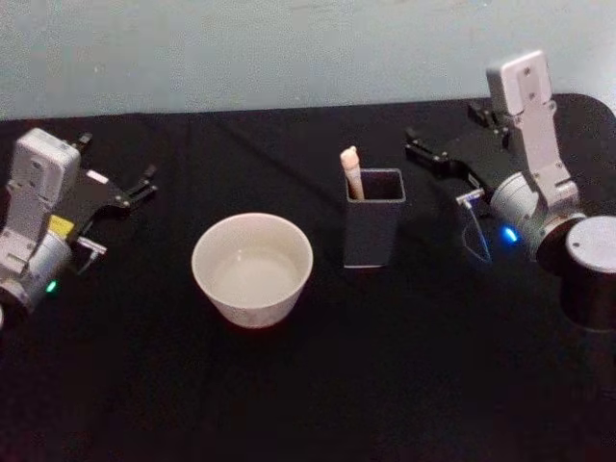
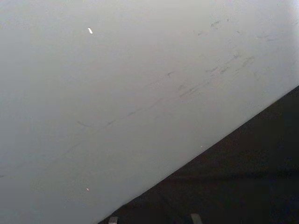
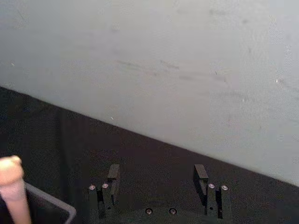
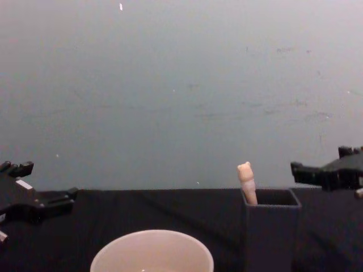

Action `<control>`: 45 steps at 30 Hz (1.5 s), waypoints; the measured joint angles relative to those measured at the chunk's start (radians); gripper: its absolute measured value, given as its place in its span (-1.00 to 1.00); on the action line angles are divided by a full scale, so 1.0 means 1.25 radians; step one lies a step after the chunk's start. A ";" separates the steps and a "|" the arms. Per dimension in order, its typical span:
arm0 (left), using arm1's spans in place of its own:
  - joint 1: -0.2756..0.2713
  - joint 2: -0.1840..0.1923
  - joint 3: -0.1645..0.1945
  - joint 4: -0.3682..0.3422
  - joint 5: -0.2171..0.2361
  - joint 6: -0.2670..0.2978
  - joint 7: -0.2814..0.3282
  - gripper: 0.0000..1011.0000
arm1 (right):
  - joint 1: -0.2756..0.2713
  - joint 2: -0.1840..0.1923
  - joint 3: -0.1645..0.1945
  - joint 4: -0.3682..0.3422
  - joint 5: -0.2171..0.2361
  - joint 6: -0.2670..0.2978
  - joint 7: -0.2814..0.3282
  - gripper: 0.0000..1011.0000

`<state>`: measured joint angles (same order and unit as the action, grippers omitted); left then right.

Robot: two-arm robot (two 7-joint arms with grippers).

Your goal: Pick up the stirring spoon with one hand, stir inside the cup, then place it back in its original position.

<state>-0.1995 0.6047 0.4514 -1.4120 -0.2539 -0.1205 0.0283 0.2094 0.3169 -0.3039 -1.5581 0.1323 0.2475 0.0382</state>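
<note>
Spoon [image 1: 351, 172]: standing in the dark holder [image 1: 373, 231], handle up.
Cup [image 1: 252, 269]: left of holder, apart.
Right gripper [image 1: 417, 146]: fingers wide apart, empty, beside holder.
Left gripper [image 1: 146, 183]: empty, fingers parted, far left.

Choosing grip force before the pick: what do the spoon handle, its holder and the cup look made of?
The stirring spoon handle: matte cream, possibly wood or ceramic, with a small moulded head; its bowl is hidden. The holder: dark grey, flat-walled, dull, likely plastic or painted metal. The cup: cream-white, smooth, faintly glossy, probably glazed ceramic.
</note>
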 joint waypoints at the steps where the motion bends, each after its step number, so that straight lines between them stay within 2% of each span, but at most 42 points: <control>1: 0.000 0.000 0.000 0.000 0.000 0.000 0.000 0.98 | 0.000 -0.002 0.000 0.006 -0.003 -0.003 -0.002 0.98; 5: 0.000 0.000 0.000 0.000 0.000 0.000 0.000 0.98 | 0.002 -0.010 0.000 0.031 -0.019 -0.007 -0.004 0.98; 10: 0.000 0.000 0.000 0.000 0.000 0.000 0.000 0.98 | 0.009 -0.018 0.000 0.054 -0.028 0.014 0.005 0.98; 45: 0.000 0.000 0.000 0.000 0.000 0.000 0.000 0.98 | 0.007 -0.016 -0.001 0.050 -0.028 0.007 0.002 0.98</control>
<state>-0.1995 0.6047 0.4514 -1.4120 -0.2539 -0.1205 0.0283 0.2186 0.2966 -0.3052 -1.4952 0.0969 0.2567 0.0404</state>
